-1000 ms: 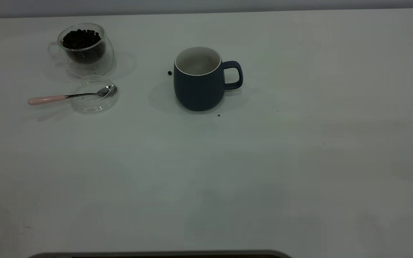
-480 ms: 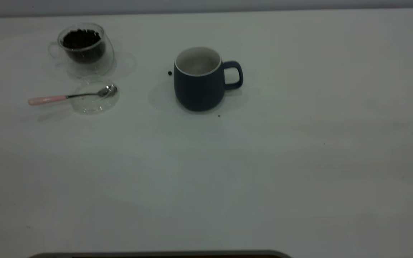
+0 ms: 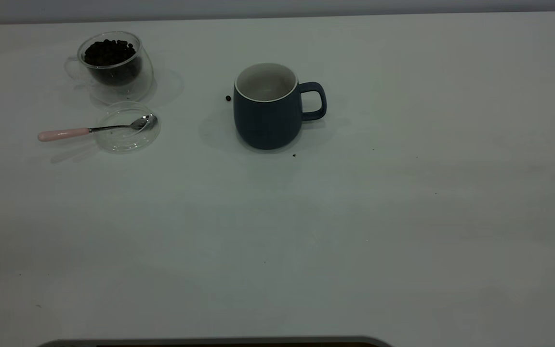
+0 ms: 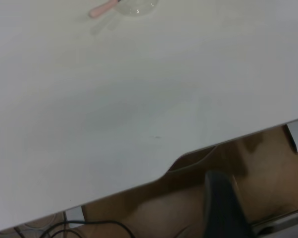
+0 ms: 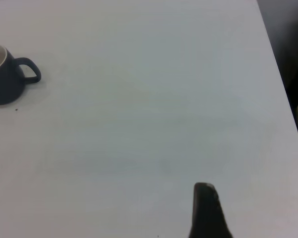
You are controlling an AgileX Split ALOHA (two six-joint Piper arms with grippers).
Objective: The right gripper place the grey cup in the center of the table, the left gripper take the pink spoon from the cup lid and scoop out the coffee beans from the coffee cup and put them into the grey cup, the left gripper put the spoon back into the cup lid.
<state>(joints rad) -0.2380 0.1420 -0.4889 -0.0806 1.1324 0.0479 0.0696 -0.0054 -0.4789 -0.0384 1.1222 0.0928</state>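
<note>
Neither arm shows in the exterior view; both are held back off the desk. The grey cup stands upright about mid-desk, handle toward the right arm's side, inside looking empty from here. The glass coffee cup with coffee beans sits far back on the left arm's side, and just in front of it the clear cup lid carries the pink spoon, bowl on the lid, pink handle sticking out past its rim onto the desk. One stray bean lies just beside the grey cup, with a few dark specks further out. Left claw: only one dark finger in its wrist view, so cannot tell whether wide or narrow; right claw likewise, one finger, cannot tell. Judged risks: the spoon handle lies low and thin, so a grab could skid it or drag the light lid along; the tilted-looking glass cup could be nudged while scooping; beans may drop on the carry across to the grey cup. The left wrist view alone shows the desk's near edge and the cables and floor beneath; only the exterior view shows the coffee cup.
</note>
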